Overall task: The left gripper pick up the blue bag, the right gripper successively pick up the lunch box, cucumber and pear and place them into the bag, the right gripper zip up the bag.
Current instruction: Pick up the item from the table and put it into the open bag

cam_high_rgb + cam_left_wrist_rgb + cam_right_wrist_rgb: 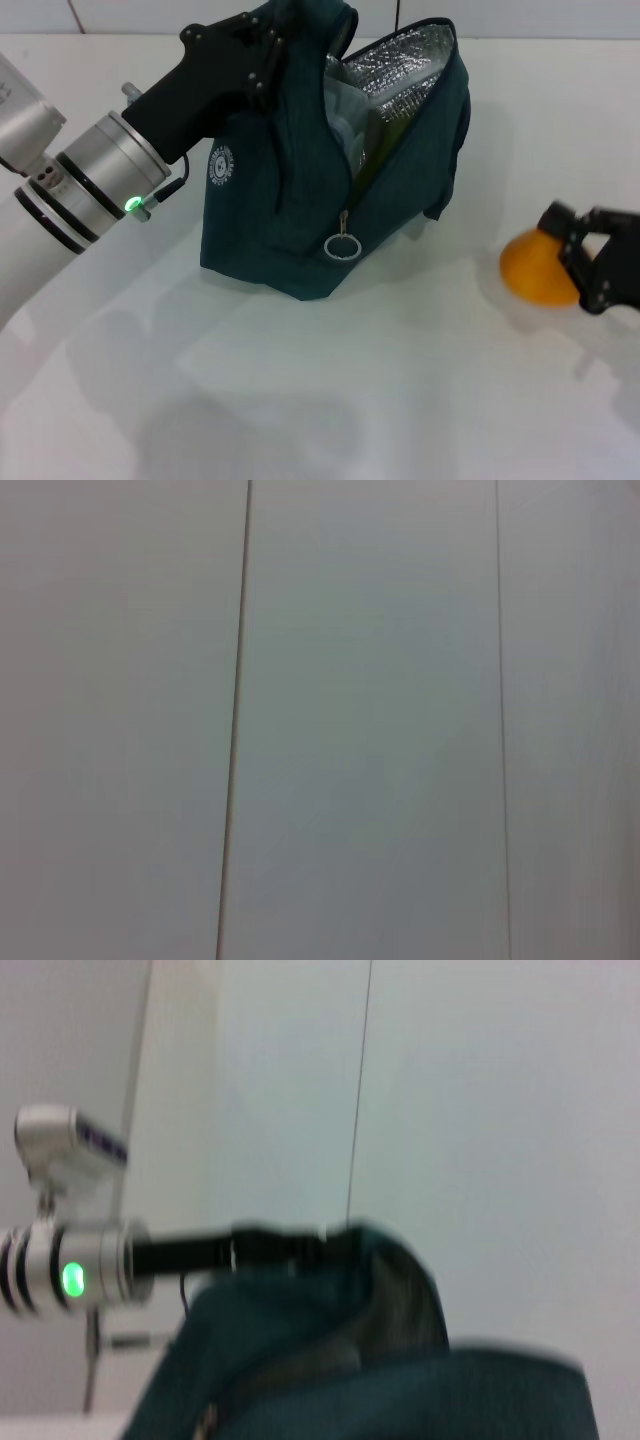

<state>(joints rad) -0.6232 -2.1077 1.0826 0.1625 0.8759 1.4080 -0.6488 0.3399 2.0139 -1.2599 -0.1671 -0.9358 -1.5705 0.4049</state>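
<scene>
Orange pear (538,268) in right claw (575,262)

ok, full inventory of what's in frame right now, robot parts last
blue bag: one, dark teal-blue with silver lining, standing on the table centre-left, zip open, top held up by the left arm.
zip pull ring: one, silver, hanging on the bag's front at the low end of the opening.
lunch box: one, pale translucent, inside the bag.
cucumber: one, green, inside the bag against the lining, partly hidden.
pear: one, yellow-orange, held above the table at the right.
table: one, white.
left end effector: black, at the bag's top edge; fingers hidden by fabric.
right end effector: black, fingers around the pear.
</scene>
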